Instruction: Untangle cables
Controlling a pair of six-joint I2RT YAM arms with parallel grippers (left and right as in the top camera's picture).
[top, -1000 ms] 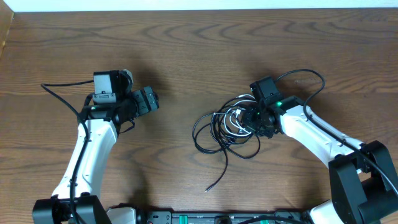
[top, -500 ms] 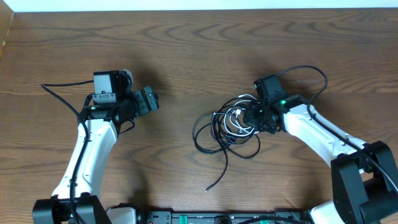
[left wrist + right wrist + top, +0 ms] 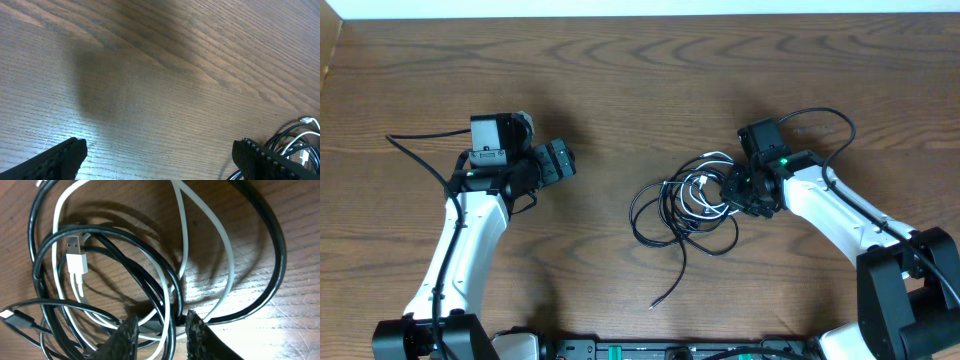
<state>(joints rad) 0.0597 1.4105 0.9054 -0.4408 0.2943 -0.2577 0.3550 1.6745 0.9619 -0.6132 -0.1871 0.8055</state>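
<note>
While the left gripper is held over bare wood on the left half of the table, its jaws are seen spread wide with nothing between them. The cables are found lying as one loose tangle on the table's right half, about midway between the far and near edges and well apart from the left gripper. A single black end is trailed out of the heap toward the near edge. The right gripper is set against the right side of the tangle. In the right wrist view its fingers are shown a narrow gap apart, with black strands and a stretch of the white cable passing between them. Whether the pads are actually pressed onto those strands cannot be told. The white cable is looped through the black cables, and its USB plug is seen lying flat on the wood inside the loops. A darker plug is visible at the left border of that view, partly cut off. In the left wrist view only an edge of the heap is caught, at the lower right corner
</note>
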